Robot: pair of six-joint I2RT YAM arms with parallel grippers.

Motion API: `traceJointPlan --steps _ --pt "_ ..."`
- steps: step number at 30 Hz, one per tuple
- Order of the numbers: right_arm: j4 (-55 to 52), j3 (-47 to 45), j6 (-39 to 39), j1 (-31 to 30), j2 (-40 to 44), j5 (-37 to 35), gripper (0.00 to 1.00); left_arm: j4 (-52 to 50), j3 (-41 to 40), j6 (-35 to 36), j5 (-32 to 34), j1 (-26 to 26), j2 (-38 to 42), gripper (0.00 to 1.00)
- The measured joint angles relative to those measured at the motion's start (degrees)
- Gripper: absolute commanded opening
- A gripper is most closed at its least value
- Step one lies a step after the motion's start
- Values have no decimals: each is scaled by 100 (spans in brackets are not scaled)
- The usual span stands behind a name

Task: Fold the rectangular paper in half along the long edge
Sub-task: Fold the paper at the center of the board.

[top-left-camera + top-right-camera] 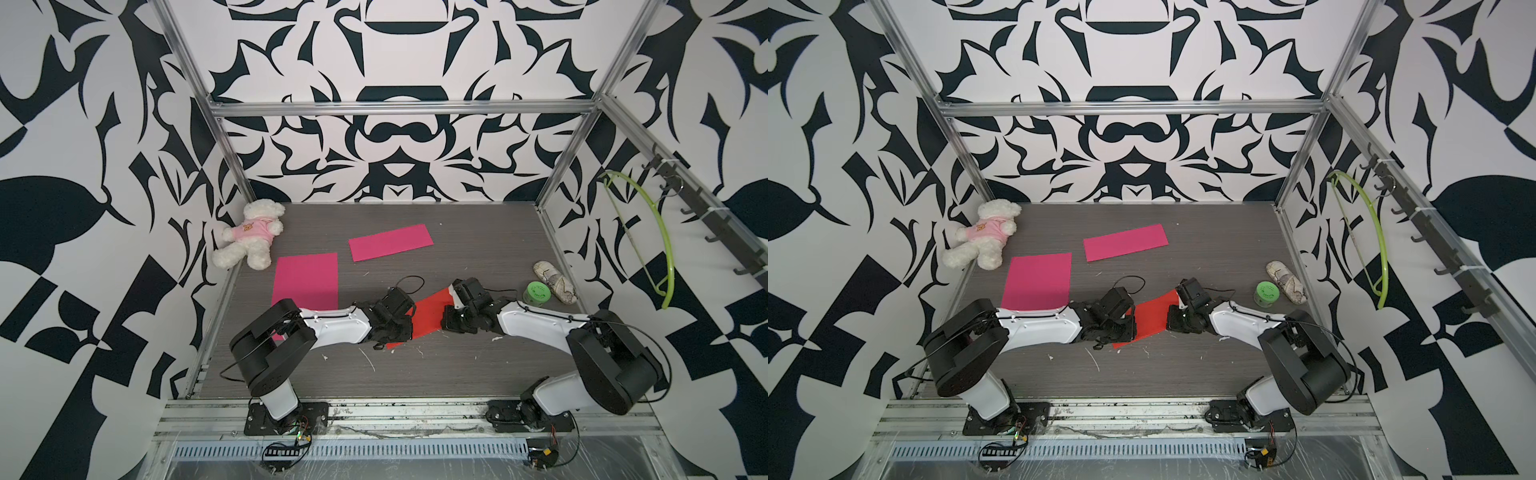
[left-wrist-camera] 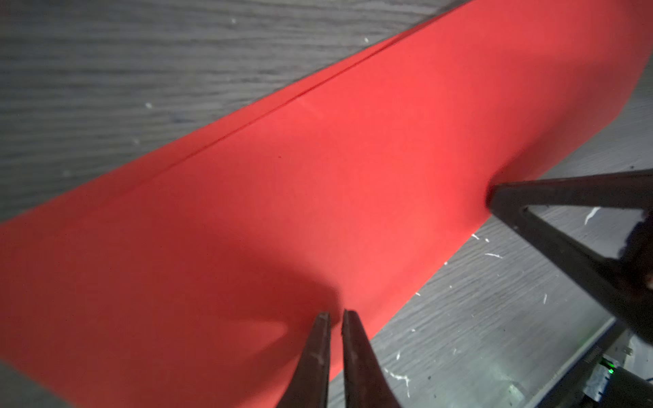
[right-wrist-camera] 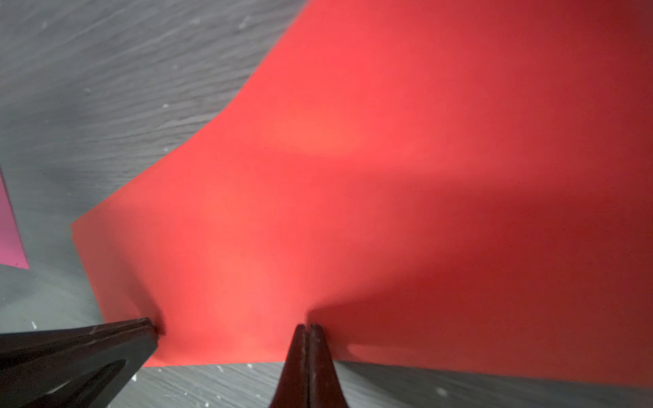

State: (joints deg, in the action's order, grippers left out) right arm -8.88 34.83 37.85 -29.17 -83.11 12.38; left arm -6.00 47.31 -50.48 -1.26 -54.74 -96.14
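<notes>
Your red paper (image 1: 428, 316) lies in the lower middle of both top views, on the table (image 1: 457, 374), with its long axis running from lower left to upper right. It sits directly under both sets of jaws, not beside them. The left gripper (image 2: 335, 318) bears on the lower-left stretch and the right gripper (image 3: 307, 330) on the upper-right stretch, so each arm is nearest its own end and neither has to cross.

Your left jaws are almost closed, with a thin slit between the tips and nothing visibly pinched. The tips rest on the sheet's top face. Your right jaws are pressed fully together, with the tips also on the sheet, close to its edge.

In the left wrist view two layers show. Along the upper-left long side one edge runs just inside the other, nearly matched. Both grippers touch near the opposite long side, at the lower right of that frame, which I take to be the fold. In the right wrist view the sheet bows, so the halves seem not yet flat. I judge the fold made and the crease being pressed. The coming stroke should run along that long side, each tip toward its own end.

Count on the table: one red paper, a wide pink sheet (image 1: 305, 280), a narrow pink sheet (image 1: 390, 242), one teddy bear (image 1: 249, 235), one green-lidded jar (image 1: 537, 293), and one pale patterned thing (image 1: 555, 282) that may be a shoe. There are two grippers.
</notes>
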Motion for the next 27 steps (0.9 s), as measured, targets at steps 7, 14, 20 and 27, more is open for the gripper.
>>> traceJointPlan --steps 7,14,20,27 --pt "-221 -20 -188 444 92 -2 0 4 -4 39 -2 7 4 14" --pt "-448 44 -363 831 107 -61 0 2 -7 87 -4 15 7 14" --pt "-726 192 -544 1305 46 -109 0 0 -7 109 -13 26 7 13" --pt "-1054 479 -737 1725 -164 -214 0 0 -7 138 -15 26 7 14"
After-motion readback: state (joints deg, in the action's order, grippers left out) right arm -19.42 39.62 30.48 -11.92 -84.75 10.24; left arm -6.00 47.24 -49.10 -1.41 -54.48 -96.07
